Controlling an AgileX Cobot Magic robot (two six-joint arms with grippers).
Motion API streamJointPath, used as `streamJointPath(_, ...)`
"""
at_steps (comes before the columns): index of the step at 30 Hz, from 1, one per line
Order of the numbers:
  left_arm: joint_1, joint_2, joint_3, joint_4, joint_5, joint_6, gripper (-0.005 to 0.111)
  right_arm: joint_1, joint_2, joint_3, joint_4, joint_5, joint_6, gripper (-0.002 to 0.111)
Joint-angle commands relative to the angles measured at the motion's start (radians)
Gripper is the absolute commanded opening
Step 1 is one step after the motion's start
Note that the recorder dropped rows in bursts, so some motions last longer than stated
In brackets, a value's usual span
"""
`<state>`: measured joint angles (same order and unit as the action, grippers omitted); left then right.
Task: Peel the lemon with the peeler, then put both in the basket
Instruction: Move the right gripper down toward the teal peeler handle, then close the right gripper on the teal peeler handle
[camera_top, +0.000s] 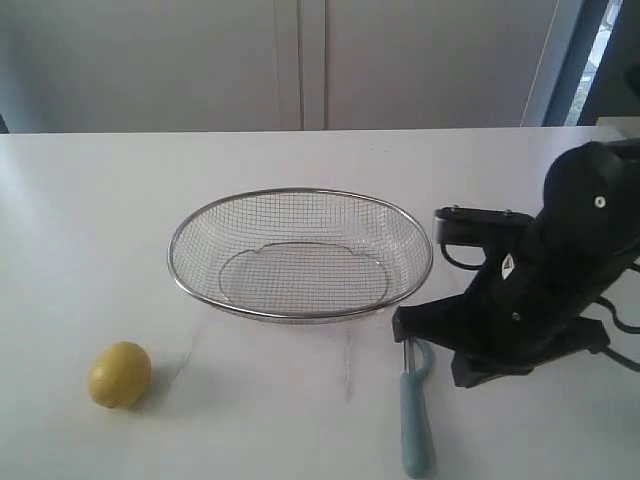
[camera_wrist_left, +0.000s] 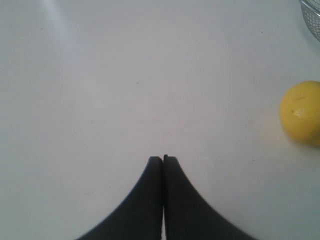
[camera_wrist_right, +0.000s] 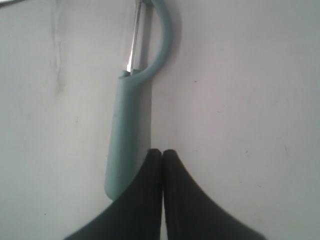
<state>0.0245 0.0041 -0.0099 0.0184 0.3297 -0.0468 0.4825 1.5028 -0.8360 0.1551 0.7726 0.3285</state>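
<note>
The yellow lemon (camera_top: 119, 375) lies on the white table at the front left; the left wrist view shows the lemon (camera_wrist_left: 302, 112) off to one side. No sticker is visible on it. The teal-handled peeler (camera_top: 415, 420) lies flat at the front right, its curved head toward the wire-mesh basket (camera_top: 300, 192). My right gripper (camera_wrist_right: 162, 151) is shut and holds nothing, hovering beside the peeler (camera_wrist_right: 130, 135). In the exterior view the right gripper (camera_top: 402, 326) sits just above the peeler's head. My left gripper (camera_wrist_left: 163, 158) is shut over bare table and is outside the exterior view.
The basket holds nothing and stands mid-table between lemon and peeler; a piece of its rim (camera_wrist_left: 312, 17) shows in the left wrist view. The bulky black right arm (camera_top: 540, 290) stands at the right of the table. A pale wall lies behind.
</note>
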Motion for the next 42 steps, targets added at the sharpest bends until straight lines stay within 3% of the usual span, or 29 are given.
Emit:
streamJointPath(1, 0.004, -0.004, 0.01, 0.001, 0.005, 0.0, 0.0, 0.048, 0.005, -0.003, -0.032, -0.045, 0.064, 0.0)
streamJointPath(12, 0.004, -0.004, 0.01, 0.001, 0.005, 0.0, 0.0, 0.145, 0.061, -0.007, -0.076, -0.098, 0.178, 0.0)
streamJointPath(19, 0.004, -0.004, 0.01, 0.001, 0.005, 0.0, 0.0, 0.157, 0.107, -0.01, -0.077, -0.125, 0.218, 0.002)
streamJointPath(31, 0.004, -0.004, 0.01, 0.001, 0.005, 0.0, 0.0, 0.157, 0.158, -0.01, -0.081, -0.152, 0.233, 0.038)
streamJointPath(42, 0.004, -0.004, 0.01, 0.001, 0.005, 0.0, 0.0, 0.157, 0.194, -0.01, -0.077, -0.176, 0.254, 0.04)
